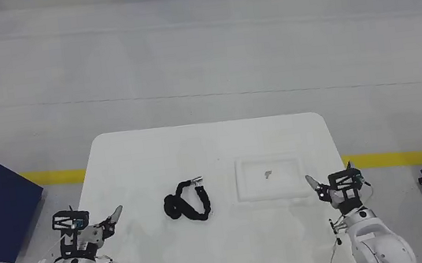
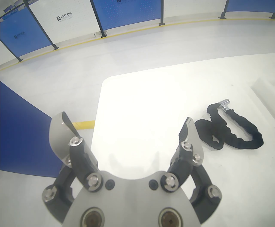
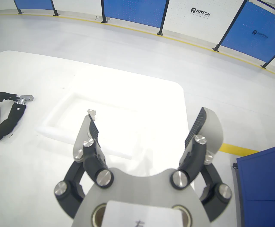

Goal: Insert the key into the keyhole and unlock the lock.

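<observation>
The lock (image 1: 174, 206) lies near the middle of my table (image 1: 135, 157). It is a chain in a black cloth sleeve, bunched into a loose loop, with a silver metal head (image 2: 224, 103) at its far end. To its right, my key (image 1: 267, 174), small and silver, lies flat in a shallow white tray (image 1: 240, 183), apart from the lock.

The left gripper (image 2: 126, 120), its silver fingers spread wide, hangs over the white table's (image 2: 150, 96) side edge. A black fabric-sleeved chain lock (image 2: 245, 123) lies coiled further in.
</observation>
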Available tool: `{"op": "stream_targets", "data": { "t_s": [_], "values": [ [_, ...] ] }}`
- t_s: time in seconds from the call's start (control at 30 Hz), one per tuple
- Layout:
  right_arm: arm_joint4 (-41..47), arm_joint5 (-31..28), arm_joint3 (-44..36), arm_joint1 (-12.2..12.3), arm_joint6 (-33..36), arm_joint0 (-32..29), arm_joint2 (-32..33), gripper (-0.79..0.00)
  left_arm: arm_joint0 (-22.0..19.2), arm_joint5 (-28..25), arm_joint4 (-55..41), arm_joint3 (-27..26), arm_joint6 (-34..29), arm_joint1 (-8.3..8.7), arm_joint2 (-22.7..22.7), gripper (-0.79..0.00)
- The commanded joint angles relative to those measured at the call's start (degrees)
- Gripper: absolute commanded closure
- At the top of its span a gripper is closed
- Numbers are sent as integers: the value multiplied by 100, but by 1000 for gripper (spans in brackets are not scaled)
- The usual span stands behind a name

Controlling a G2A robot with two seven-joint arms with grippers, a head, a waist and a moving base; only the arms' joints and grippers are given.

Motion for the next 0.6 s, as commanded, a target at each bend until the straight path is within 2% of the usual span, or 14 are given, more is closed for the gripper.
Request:
{"op": "stream_targets", "data": {
  "t_s": [0.0,0.13,0.27,0.4,0.57],
  "values": [
    [-296,-152,-172,26,163,12,86,-785,0,0,0,0,0,0,0,-785],
    [-830,-779,-739,103,381,-3,387,-785,0,0,0,0,0,0,0,-785],
    [-1332,-1756,-1266,197,1188,201,614,-785,0,0,0,0,0,0,0,-785],
    [-1459,-2620,-1364,266,2114,765,614,-785,0,0,0,0,0,0,0,-785],
    [-1561,-3654,-1175,336,3038,1726,314,-785,0,0,0,0,0,0,0,-785]
  ]
}}
